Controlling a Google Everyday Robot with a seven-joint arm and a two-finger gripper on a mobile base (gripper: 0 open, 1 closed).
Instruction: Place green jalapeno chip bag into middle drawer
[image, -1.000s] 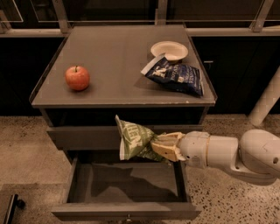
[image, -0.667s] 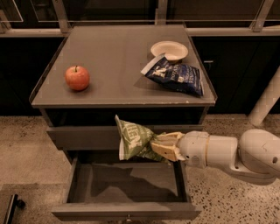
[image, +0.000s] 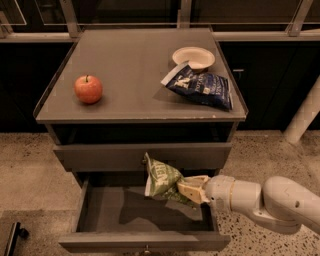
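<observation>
Break room: snack-topped cabinet (image: 135, 65), terrazzo floor (image: 25, 170), end effector (image: 187, 189) over drawer (image: 100, 242).

High, near frontal view down onto cabinet (image: 135, 65); jaws on bag (image: 161, 177), low centre

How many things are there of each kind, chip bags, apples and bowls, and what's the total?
Chip bags: 2, the green jalapeno chip bag held by the gripper above the open middle drawer, and the dark blue chip bag on the cabinet top.
Apples: 1, the red apple on the cabinet top.
Bowls: 1, the white bowl on the cabinet top.
Total: 4
</observation>
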